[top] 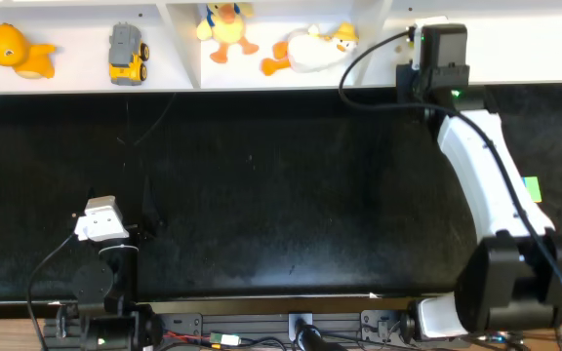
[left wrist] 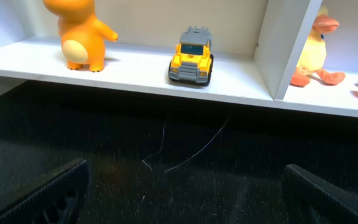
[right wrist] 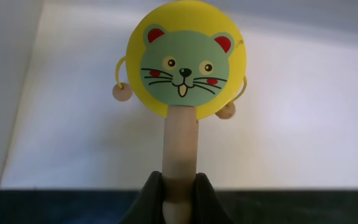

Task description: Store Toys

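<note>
Right arm (top: 486, 166) up at the shelf's (top: 86, 90) right-end compartment in top view, left gripper (top: 100, 222) over the tabletop's (top: 281, 195) front-left corner; left wrist: fingers spread, empty, facing the yellow truck (left wrist: 191, 56) on the shelf; right wrist: right gripper (right wrist: 179, 196) clamped on the lion rattle's (right wrist: 185, 62) wooden handle.

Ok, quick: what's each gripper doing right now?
Left gripper: open, empty.
Right gripper: shut on the rattle by its handle.
</note>
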`<state>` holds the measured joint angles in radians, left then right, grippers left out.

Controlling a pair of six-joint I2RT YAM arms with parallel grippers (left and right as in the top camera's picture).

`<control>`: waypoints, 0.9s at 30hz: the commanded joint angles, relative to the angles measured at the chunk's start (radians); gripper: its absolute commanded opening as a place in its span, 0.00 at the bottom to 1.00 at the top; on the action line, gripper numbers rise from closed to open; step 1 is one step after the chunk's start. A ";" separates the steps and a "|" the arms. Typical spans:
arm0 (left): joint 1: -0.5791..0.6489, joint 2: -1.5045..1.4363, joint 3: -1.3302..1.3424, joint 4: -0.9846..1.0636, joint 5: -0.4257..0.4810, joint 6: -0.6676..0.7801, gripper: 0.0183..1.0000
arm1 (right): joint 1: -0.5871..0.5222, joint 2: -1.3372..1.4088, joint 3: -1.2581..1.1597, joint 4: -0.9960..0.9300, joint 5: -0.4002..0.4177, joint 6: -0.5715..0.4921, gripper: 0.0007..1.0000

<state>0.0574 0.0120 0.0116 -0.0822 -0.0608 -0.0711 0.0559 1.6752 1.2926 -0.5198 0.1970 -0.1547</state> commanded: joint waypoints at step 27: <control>-0.007 -0.009 -0.003 0.001 -0.005 0.019 1.00 | -0.024 0.201 0.158 -0.007 -0.176 0.030 0.38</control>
<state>0.0574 0.0120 0.0116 -0.0822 -0.0608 -0.0711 0.0338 1.8694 1.4204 -0.5243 0.0406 -0.1387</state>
